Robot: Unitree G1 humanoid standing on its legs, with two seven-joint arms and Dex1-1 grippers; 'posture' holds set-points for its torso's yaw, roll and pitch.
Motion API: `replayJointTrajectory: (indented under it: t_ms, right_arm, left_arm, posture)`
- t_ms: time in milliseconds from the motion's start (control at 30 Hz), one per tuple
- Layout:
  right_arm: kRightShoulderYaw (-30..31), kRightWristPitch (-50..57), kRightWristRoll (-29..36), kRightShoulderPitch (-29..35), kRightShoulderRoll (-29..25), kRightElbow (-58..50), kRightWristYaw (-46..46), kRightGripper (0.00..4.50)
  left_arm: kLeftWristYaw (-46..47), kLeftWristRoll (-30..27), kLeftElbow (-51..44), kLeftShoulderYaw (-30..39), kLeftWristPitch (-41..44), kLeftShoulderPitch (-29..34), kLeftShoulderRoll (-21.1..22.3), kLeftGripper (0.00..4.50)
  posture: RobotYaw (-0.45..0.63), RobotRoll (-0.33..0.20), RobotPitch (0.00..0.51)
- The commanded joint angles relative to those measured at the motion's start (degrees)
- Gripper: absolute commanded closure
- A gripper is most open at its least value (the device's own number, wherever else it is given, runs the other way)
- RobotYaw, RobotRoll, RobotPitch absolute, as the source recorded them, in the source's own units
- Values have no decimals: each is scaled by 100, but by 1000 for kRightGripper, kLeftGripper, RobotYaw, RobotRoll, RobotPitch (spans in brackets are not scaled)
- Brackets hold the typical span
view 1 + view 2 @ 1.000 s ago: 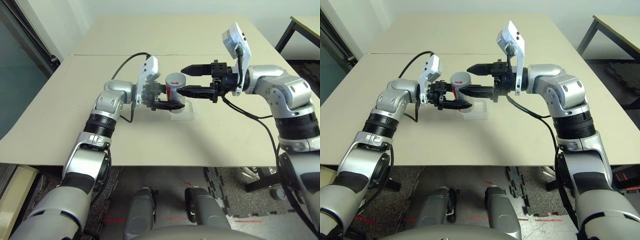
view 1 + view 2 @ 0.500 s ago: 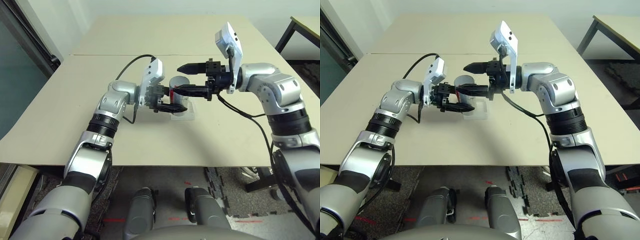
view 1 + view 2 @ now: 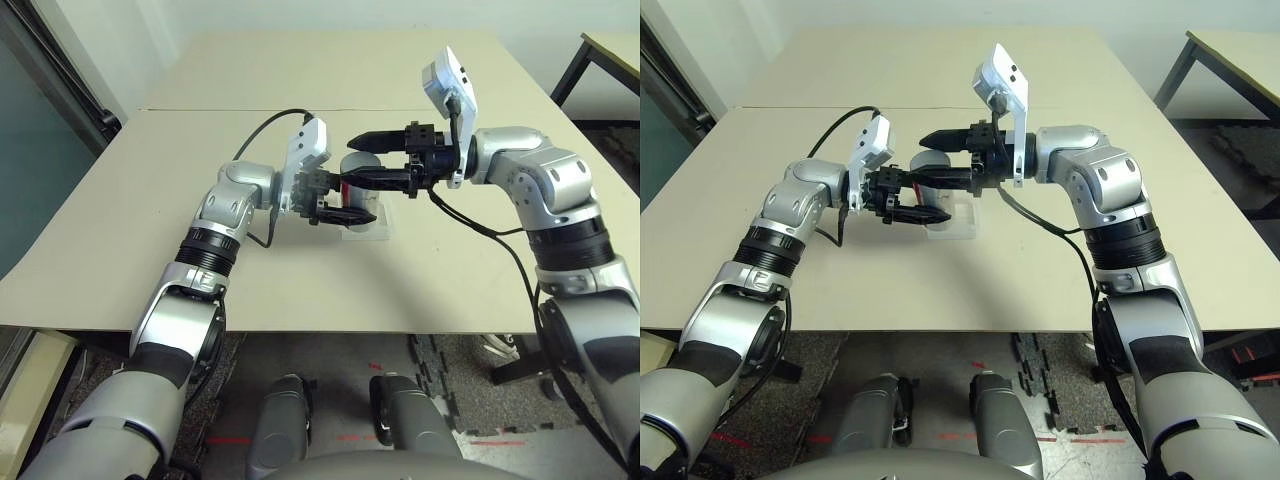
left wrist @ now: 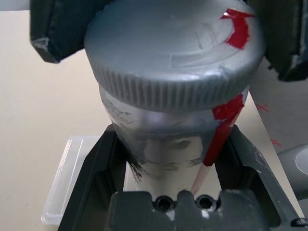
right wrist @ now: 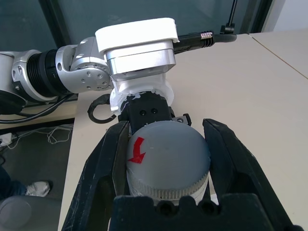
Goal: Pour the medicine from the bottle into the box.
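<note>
Though part-hidden overhead, cap [image 5: 175,151] arrow-marked at wrist.

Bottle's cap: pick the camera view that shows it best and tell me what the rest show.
The right wrist view: the cap's round top faces the camera, red arrow included. The left wrist view shows its ribbed side large, the top cut off; both eye views show it small, partly behind the right gripper.
</note>
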Motion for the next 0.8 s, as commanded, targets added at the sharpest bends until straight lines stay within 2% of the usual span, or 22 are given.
replayJointTrajectory:
  t_ms: [33, 300, 433, 633, 800]
  right_arm:
    - [-14, 43, 16, 99, -46, -158, -17, 1941]
    - [77, -45, 35, 112, -123, -115, 270, 1941]
    - [169, -132, 103, -86, -106, 119, 763, 1941]
    - [392, -1196, -171, -562, 34, 1215, 1958, 1941]
    - [394, -1945, -393, -917, 262, 2159, 2603, 1941]
  left_arm:
    - [-28, 15, 146, 6, -13, -108, 89, 1695]
    - [-181, -24, -12, -41, 19, -153, 129, 1695]
    - [-325, -12, -54, -133, 9, -237, 118, 1695]
    - [-411, 4, -23, -205, -17, -348, 71, 1695]
    - [-444, -5, -75, -257, 8, -349, 52, 1695]
  posture:
    - [-26, 0, 82]
    - [-26, 0, 78]
    - [-18, 0, 82]
    - [-2, 0, 91]
    - [15, 0, 101]
